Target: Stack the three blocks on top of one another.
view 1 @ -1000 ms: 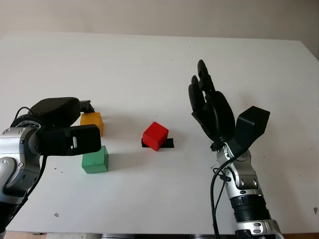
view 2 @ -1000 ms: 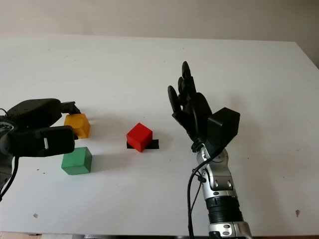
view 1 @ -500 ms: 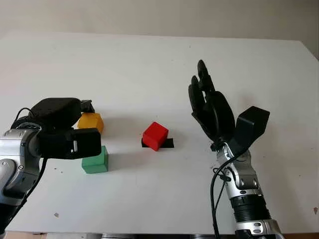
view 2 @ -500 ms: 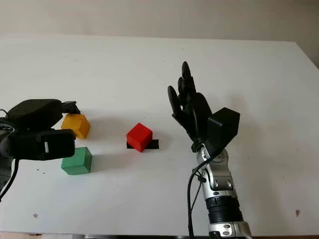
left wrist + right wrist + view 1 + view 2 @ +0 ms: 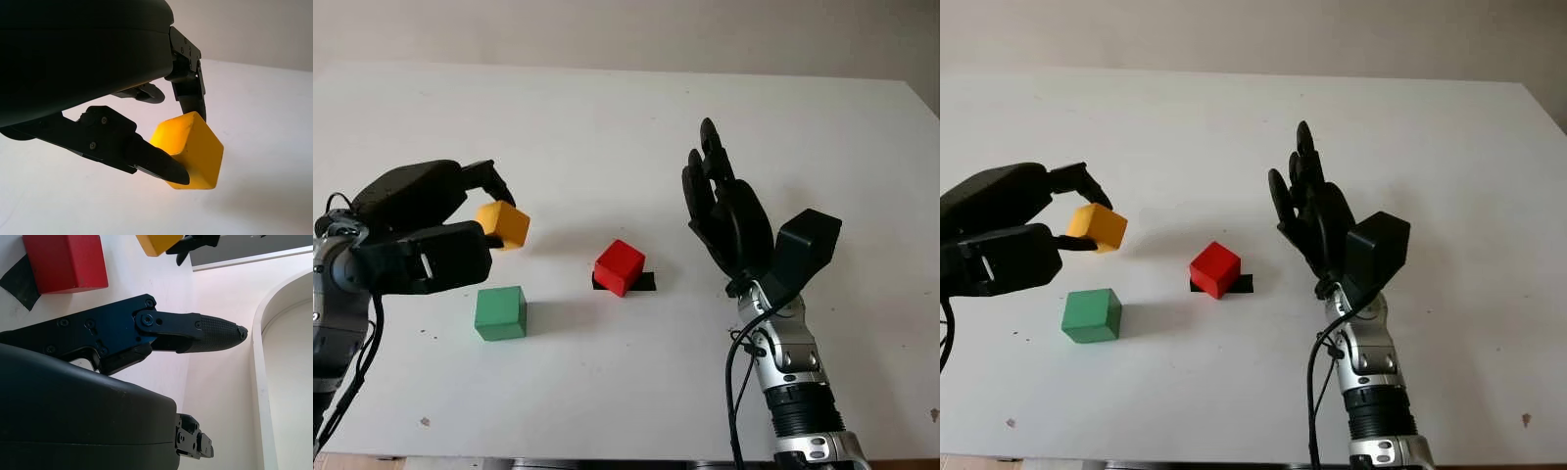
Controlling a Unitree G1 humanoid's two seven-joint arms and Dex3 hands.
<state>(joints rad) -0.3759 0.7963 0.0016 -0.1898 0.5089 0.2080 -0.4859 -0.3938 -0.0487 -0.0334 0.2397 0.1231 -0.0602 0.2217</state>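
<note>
I had the left hand (image 5: 460, 220) clamped on the yellow block (image 5: 503, 224), lifted off the white tabletop (image 5: 607, 117) behind the green block (image 5: 500, 312). The red block (image 5: 619, 266) sat on black tape (image 5: 641, 282). My right hand (image 5: 724, 211) hovered open beside it.

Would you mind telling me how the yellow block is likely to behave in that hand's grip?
The yellow block looks rigid and probably light. The left hand pinches it tilted by fingertips, so it might pivot. Its flat faces should stack stably.
</note>
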